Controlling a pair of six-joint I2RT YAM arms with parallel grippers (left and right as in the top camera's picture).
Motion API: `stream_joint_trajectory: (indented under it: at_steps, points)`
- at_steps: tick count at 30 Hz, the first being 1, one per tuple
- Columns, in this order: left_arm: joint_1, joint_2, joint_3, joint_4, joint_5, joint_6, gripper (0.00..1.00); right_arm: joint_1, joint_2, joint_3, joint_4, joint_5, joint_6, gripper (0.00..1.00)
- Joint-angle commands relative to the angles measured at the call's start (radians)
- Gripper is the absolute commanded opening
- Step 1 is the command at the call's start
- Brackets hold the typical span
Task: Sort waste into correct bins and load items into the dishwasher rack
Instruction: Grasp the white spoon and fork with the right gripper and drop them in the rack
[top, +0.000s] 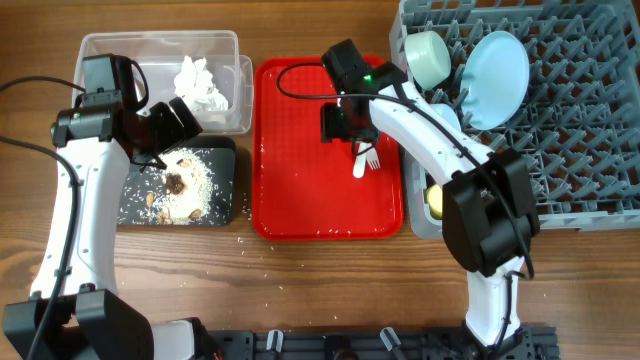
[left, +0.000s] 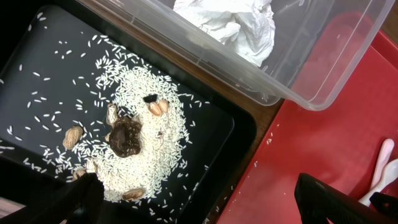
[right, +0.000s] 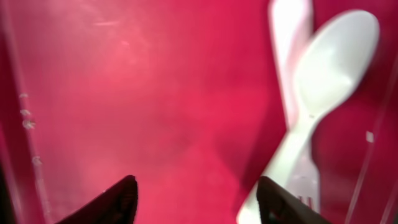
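Grey dishwasher rack (top: 570, 120) is already loaded with the light blue plate (top: 497, 78) and pale green bowl (top: 428, 57). The crumpled napkin (top: 200, 82) is lodged in the clear box (top: 160, 45), the rice scraps (top: 190, 180) on the black tray (top: 227, 190). Left to be racked are the white spoon (right: 336, 56) and fork (right: 287, 56), crossed on the red serving tray (top: 300, 190), just beside one finger of the right gripper (right: 198, 199), whose jaws are spread wide and empty. The left gripper (left: 199, 196) is likewise parted, nothing held.

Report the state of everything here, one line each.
Clear box, holds the crumpled napkin.
Black tray, holds rice and brown bits.
Red tray, bears crossed fork and spoon.
Plate, on edge in the rack.
Green bowl, tilted in the rack.
Left gripper, open.
Right gripper, open.
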Motion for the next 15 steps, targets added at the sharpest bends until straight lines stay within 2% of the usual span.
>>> stream_joint_trajectory:
  at_steps: [1,6,15]
  points:
    - [0.006,-0.002,0.010,0.000,-0.006,0.005,1.00,-0.007,0.008,-0.034,-0.005,0.153,0.084,0.59]
    - [0.006,-0.002,0.010,0.000,-0.006,0.005,1.00,-0.050,0.016,-0.092,0.103,0.155,0.090,0.49]
    - [0.006,-0.002,0.010,0.000,-0.006,0.005,1.00,-0.055,0.087,-0.095,0.159,0.147,0.089,0.33]
